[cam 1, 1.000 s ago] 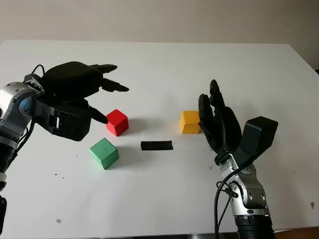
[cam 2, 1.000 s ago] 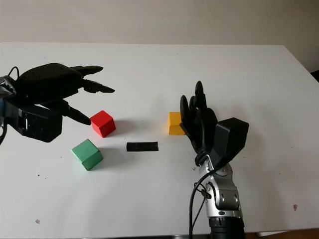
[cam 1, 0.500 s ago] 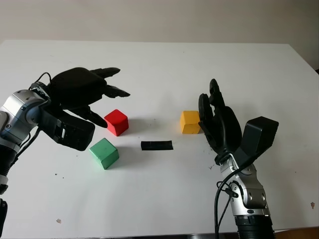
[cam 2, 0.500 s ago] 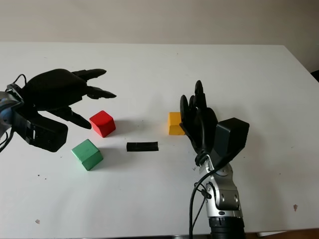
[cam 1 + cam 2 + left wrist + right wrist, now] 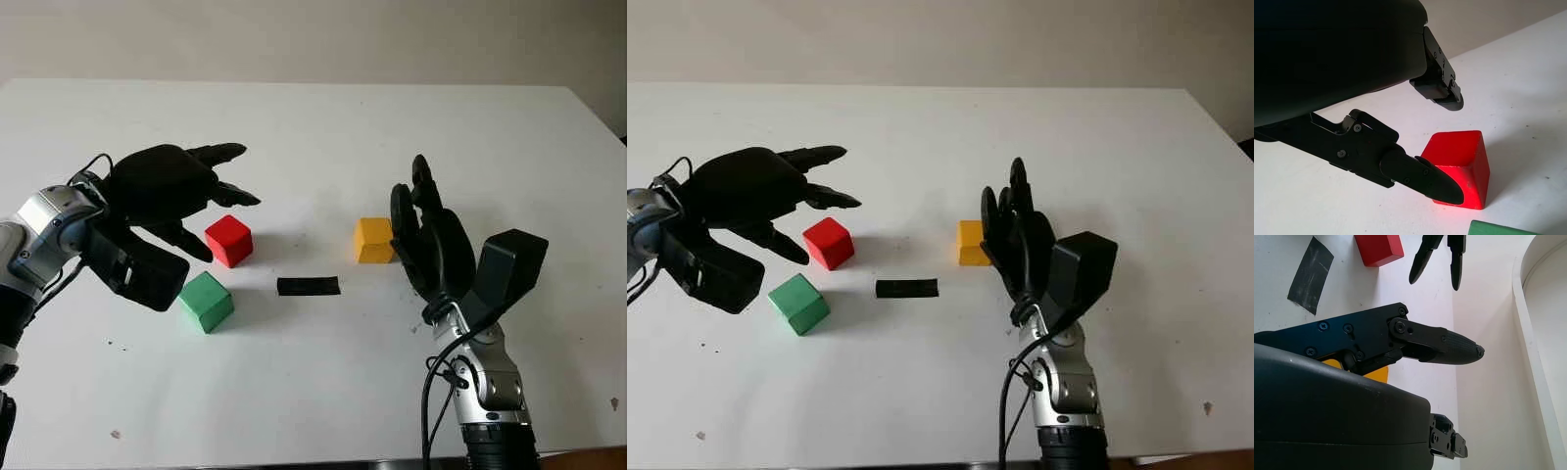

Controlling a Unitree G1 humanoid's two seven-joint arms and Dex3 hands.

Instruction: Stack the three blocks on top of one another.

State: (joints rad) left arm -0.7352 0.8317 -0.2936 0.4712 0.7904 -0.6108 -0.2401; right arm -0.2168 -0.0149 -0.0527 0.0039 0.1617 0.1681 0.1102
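The three blocks all sit apart on the white table (image 5: pixel 313 137), none stacked. The red block (image 5: pixel 228 240) lies a little left of the table's middle, turned so one corner points toward me, with no long axis to speak of since it is a cube. My left hand (image 5: pixel 167 196) hovers at its 9 o'clock, open and holding nothing: in the left wrist view one of my fingers (image 5: pixel 1420 178) reaches low across the block's near face and another hangs above its top, but I cannot tell whether either touches it. From there my forearm runs back toward 8 o'clock to the bottom left.

The green block (image 5: pixel 205 301) stands at the red block's 7 o'clock, just beside my left wrist, also turned corner-on to me. A strip of black tape (image 5: pixel 309 286) lies flat on the table at the red block's 4 o'clock, its long axis running 9 to 3 o'clock.

The yellow block (image 5: pixel 373 240) is at the red block's 3 o'clock, well apart from it. My right hand (image 5: pixel 431 245) stands upright just beside it at its 4 o'clock, open, fingers pointing toward 12 o'clock, holding nothing; whether it touches the yellow block I cannot tell.
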